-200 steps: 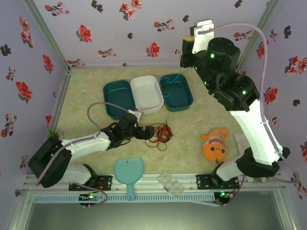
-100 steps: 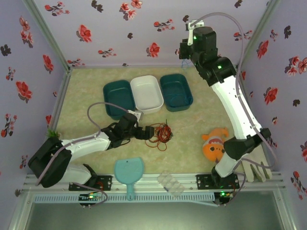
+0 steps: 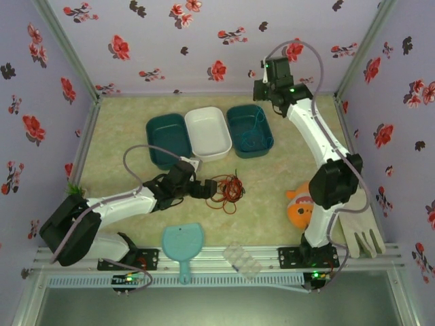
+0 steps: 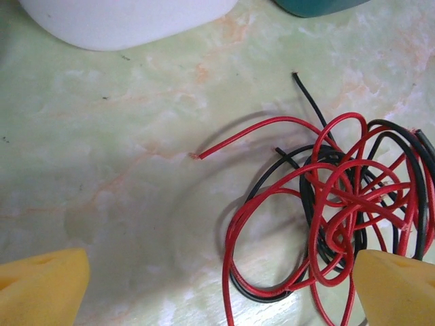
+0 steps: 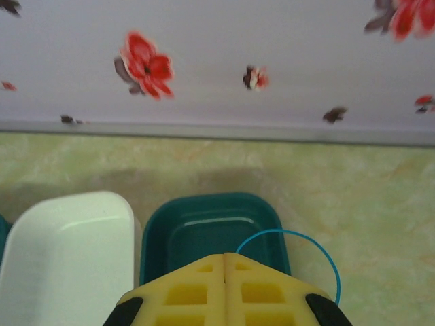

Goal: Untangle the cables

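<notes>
Right end effector [image 5: 224,258], fingers pressed together, above teal tray [image 5: 155,234] containing blue-teal cable [image 5: 285,230]; left end effector [image 4: 217,285], spread, at red cable [image 4: 338,193]; left wrist view resolves entangled black cable [image 4: 304,193].

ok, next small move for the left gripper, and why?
Probably slide the open left gripper sideways over the red cable and black cable before closing: they bunch by one finger, leaving mostly bare table between its fingers.
</notes>
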